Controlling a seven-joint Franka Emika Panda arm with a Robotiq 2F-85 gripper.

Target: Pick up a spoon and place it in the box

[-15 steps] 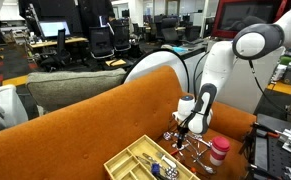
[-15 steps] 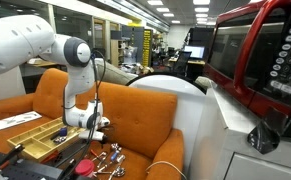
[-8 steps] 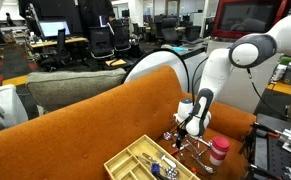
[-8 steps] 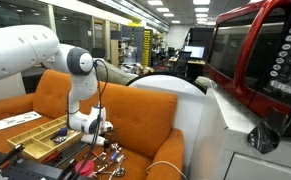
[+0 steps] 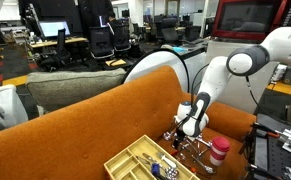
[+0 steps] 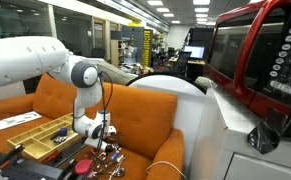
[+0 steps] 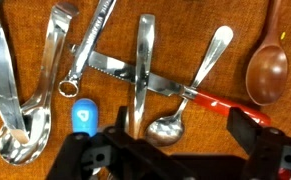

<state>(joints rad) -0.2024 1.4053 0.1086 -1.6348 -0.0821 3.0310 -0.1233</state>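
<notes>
Wrist view: fingers (image 7: 85, 155) stand wide apart at the bottom edge of the frame, one dark pad at lower left and one at lower right, clamped on nothing. The gripper (image 7: 173, 142) hangs over a spread of cutlery on an orange cushion (image 7: 225, 20).

In the gap between the fingers, bottom centre: bowl of a metal spoon (image 7: 169, 126), handle running to the upper right. Whether the pads touch it cannot be told.

A knife with a red handle (image 7: 150, 78) runs across the middle of the frame and over the spoon's neck. A fork (image 7: 144, 60) stands upright at centre, crossing the knife. Lower left of centre: rounded end of a blue handle (image 7: 83, 116). Left edge: large metal spoon with a separate flat metal utensil across its bowl at the bottom left. Upper right: wooden spoon (image 7: 268, 72), apart from the rest.

In both exterior views the gripper (image 5: 188, 130) (image 6: 103, 142) points down, low over the cutlery on the orange sofa (image 5: 85, 130) (image 6: 135, 118).

The box (image 5: 135, 160) (image 6: 27, 128) sits on the seat beside the cutlery pile, apart from the gripper, with some utensils already in its compartments; which ones cannot be told. A red cup (image 5: 218, 152) stands on the far side of the pile from the box, lower right of the frame
</notes>
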